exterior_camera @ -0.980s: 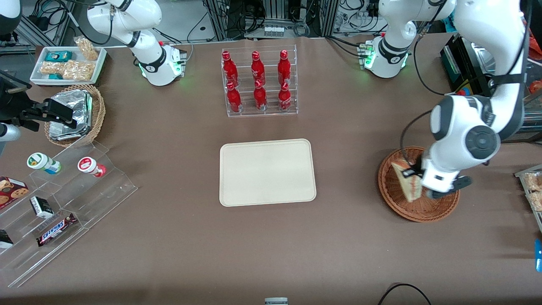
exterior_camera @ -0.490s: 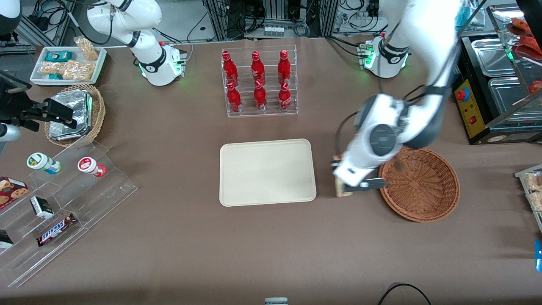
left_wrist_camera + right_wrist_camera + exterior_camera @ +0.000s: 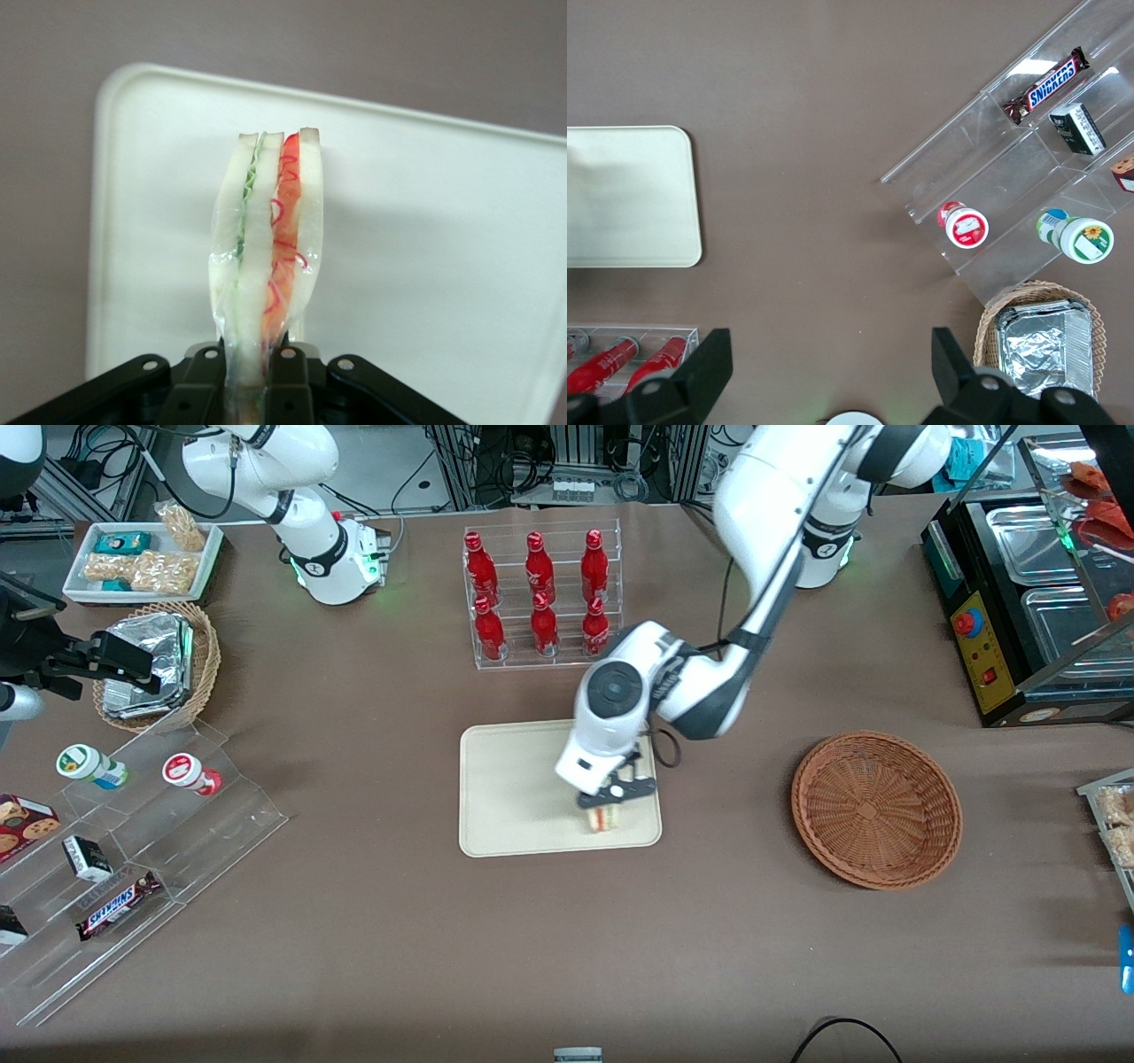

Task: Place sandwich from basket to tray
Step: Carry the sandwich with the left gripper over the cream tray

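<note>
My left gripper (image 3: pixel 609 802) is shut on the sandwich (image 3: pixel 601 818), a wrapped wedge of pale bread with red and green filling. It holds the sandwich over the cream-beige tray (image 3: pixel 514 788), near the tray's corner nearest the basket and the front camera. In the left wrist view the sandwich (image 3: pixel 266 266) stands on edge between the black fingers (image 3: pixel 288 376), with the tray (image 3: pixel 443 248) below it. The reddish-brown wicker basket (image 3: pixel 875 809) sits empty toward the working arm's end of the table.
A clear rack of red bottles (image 3: pixel 540 598) stands farther from the front camera than the tray. A tan basket with foil packets (image 3: pixel 159 664), a white snack tray (image 3: pixel 142 560) and a clear stepped shelf with snacks (image 3: pixel 124 850) lie toward the parked arm's end.
My left gripper has carried the sandwich out of the basket, across the table and over the tray. The basket is now empty.
</note>
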`<state>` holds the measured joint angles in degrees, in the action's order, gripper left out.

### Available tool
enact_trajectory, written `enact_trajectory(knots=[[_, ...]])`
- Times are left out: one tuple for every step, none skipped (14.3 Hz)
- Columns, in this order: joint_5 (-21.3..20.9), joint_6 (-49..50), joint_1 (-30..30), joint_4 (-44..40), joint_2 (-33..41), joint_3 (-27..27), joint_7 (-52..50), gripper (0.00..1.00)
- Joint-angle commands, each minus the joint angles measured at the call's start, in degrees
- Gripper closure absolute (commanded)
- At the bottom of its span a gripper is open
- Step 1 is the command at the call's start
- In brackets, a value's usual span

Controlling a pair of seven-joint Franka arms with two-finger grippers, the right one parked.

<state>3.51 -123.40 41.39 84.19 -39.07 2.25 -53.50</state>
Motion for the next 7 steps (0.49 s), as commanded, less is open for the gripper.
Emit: enact_trajectory(knots=[[-0.3, -0.2, 3.5, -5.8, -4.6, -1.0, -3.7, 1.00], [-0.7, -0.3, 4.6, -6.5, -5.5, -1.1, -4.2, 1.00], [-1.0, -0.4, 4.8, -6.7, -5.9, -1.1, -4.6, 1.00], [-1.5, -0.5, 4.9, -6.8, -6.2, -1.1, -4.8, 1.00], [-1.9, -1.2, 5.3, -6.8, -6.3, -1.1, -4.9, 0.99], [-2.0, -1.7, 5.5, -6.8, -6.7, -1.1, -4.9, 0.99], [-2.2, -1.8, 5.7, -6.8, -7.0, -1.1, -5.0, 0.97]])
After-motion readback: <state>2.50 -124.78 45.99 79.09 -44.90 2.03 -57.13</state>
